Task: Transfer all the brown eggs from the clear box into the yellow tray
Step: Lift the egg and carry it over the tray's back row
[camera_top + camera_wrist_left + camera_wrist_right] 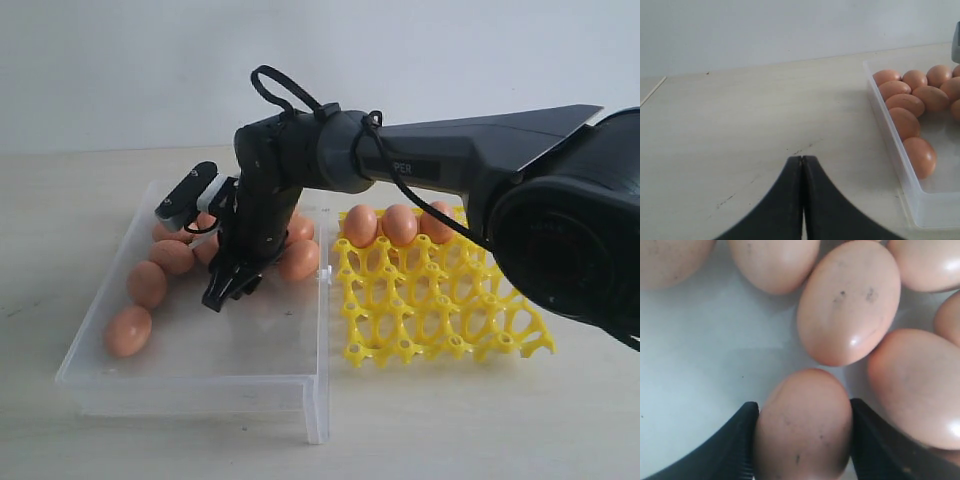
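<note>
My right gripper (804, 407) reaches across into the clear box (200, 372) and is shut on a brown egg (802, 430), with one pad (742, 437) pressed to each side of it. In the exterior view this gripper (230, 290) points down at the box floor and hides the held egg. Several more brown eggs (147, 283) lie along the box's left and far side. Three eggs (399, 223) sit in the back row of the yellow tray (440, 312). My left gripper (802, 159) is shut and empty, over bare table beside the box wall (890, 145).
The tray stands right beside the box's right wall (320, 340). The right arm (450, 160) spans over the tray's back row. Eggs (850, 300) crowd close round the held one. A pale wall stands behind the table.
</note>
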Robot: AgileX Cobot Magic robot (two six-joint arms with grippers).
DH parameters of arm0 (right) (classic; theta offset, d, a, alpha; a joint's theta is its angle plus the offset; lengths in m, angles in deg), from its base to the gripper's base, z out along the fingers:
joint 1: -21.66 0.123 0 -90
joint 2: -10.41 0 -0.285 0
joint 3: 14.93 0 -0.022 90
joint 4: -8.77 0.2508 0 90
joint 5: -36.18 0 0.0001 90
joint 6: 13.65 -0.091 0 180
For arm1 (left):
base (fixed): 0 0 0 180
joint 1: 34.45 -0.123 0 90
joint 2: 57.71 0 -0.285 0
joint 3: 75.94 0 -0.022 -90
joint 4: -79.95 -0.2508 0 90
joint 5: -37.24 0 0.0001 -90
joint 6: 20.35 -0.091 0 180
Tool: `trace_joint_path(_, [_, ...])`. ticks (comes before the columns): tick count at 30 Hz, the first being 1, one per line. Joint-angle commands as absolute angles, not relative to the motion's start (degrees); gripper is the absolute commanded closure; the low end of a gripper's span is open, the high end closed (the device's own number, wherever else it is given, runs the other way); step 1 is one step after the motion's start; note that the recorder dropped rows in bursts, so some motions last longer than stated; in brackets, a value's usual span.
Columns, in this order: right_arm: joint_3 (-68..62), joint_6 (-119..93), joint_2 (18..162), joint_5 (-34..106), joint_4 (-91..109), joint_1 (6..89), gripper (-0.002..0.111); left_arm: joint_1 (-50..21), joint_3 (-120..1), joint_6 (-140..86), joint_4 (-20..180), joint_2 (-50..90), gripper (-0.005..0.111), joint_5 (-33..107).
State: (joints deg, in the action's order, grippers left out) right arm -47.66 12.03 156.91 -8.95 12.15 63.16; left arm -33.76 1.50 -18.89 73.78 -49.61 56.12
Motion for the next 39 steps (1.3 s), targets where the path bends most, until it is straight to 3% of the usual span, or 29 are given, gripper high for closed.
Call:
trace_joint_path(1, [-47.46,11.19,156.45,-8.58,13.35,62.87,0.108,-33.84,1.27,-18.64,73.94,-49.93,0.107,55.33])
trace_joint_path(26, [-42.24,3.71,142.59,-17.97,26.08,62.97,0.108,-33.84,1.27,-18.64,73.94,-49.93,0.107,55.33])
trace_joint_path(32, [-28.19,3.71,131.30,-4.64,25.79,60.88,0.108,-33.84,1.27,-18.64,73.94,-49.93,0.107,55.33])
trace_joint_path(37, [1.06,-1.51,111.73,30.90,26.19,52.78,0.108,-33.84,1.27,-18.64,73.94,-49.93,0.107,55.33])
trace_joint_path(39, [9.98,-2.93,107.51,38.22,26.19,47.78,0.108,-33.84,1.27,-18.64,73.94,-49.93,0.107,55.33])
